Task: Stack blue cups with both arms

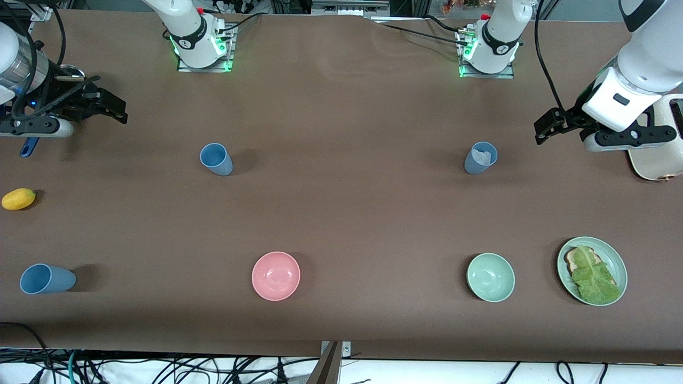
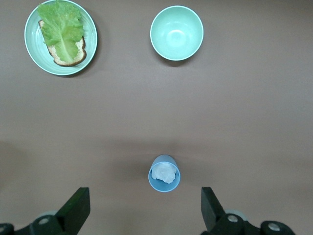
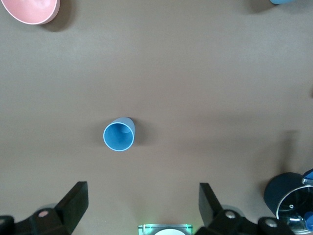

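Observation:
Three blue cups stand upright on the brown table. One cup (image 1: pixel 216 158) (image 3: pixel 119 134) is empty and lies toward the right arm's end. A greyer cup (image 1: pixel 480 157) (image 2: pixel 165 173) holds a white crumpled wad and stands toward the left arm's end. The third cup (image 1: pixel 47 279) (image 3: pixel 286 1) is nearest the front camera, at the right arm's end. My right gripper (image 1: pixel 111 101) (image 3: pixel 142 193) hangs open and empty over the table's edge at its end. Above the other end my left gripper (image 1: pixel 545 129) (image 2: pixel 144 201) is open and empty too, apart from the greyer cup.
A pink bowl (image 1: pixel 276 276) (image 3: pixel 30 10), a pale green bowl (image 1: pixel 490 277) (image 2: pixel 176 33) and a green plate (image 1: pixel 619 264) (image 2: pixel 34 54) with bread and lettuce sit near the front camera. A yellow fruit (image 1: pixel 18 199) lies at the right arm's end. A white appliance (image 1: pixel 659 154) stands under the left arm.

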Tool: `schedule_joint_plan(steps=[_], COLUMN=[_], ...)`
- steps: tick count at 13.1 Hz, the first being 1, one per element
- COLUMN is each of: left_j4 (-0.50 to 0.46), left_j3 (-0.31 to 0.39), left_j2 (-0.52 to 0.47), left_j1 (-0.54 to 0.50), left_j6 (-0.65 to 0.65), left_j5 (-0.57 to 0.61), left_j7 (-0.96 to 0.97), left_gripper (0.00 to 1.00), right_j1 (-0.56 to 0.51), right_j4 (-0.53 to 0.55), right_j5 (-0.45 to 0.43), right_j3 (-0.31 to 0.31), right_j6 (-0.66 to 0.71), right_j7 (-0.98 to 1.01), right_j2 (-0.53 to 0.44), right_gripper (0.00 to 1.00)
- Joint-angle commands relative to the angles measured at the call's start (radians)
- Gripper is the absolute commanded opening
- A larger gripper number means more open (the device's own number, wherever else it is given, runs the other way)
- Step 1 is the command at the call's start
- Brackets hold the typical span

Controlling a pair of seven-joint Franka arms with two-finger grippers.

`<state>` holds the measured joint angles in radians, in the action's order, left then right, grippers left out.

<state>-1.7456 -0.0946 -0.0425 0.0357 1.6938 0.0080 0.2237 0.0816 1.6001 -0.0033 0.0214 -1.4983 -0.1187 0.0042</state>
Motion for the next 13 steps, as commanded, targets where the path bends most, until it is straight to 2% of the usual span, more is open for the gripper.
schedule_joint_plan(steps=[1, 13], left_j4=[0.001, 0.001], left_j3=[0.006, 0.004], left_j2=[-0.005, -0.005], left_j1=[0.001, 0.001], left_j6=[-0.008, -0.008], left_j5=[-0.022, -0.022], left_j7=[-0.02, -0.02], left_gripper=[1.0, 1.0], right_j1=[-0.003, -0.003], right_j4=[-0.022, -0.023], right_j5=[0.006, 0.008], right_j3=[0.003, 0.0], right_j6=[0.024, 0.027], right_j7=[-0.013, 0.004], right_j2=[-0.001, 0.0], right_gripper=[1.0, 1.0])
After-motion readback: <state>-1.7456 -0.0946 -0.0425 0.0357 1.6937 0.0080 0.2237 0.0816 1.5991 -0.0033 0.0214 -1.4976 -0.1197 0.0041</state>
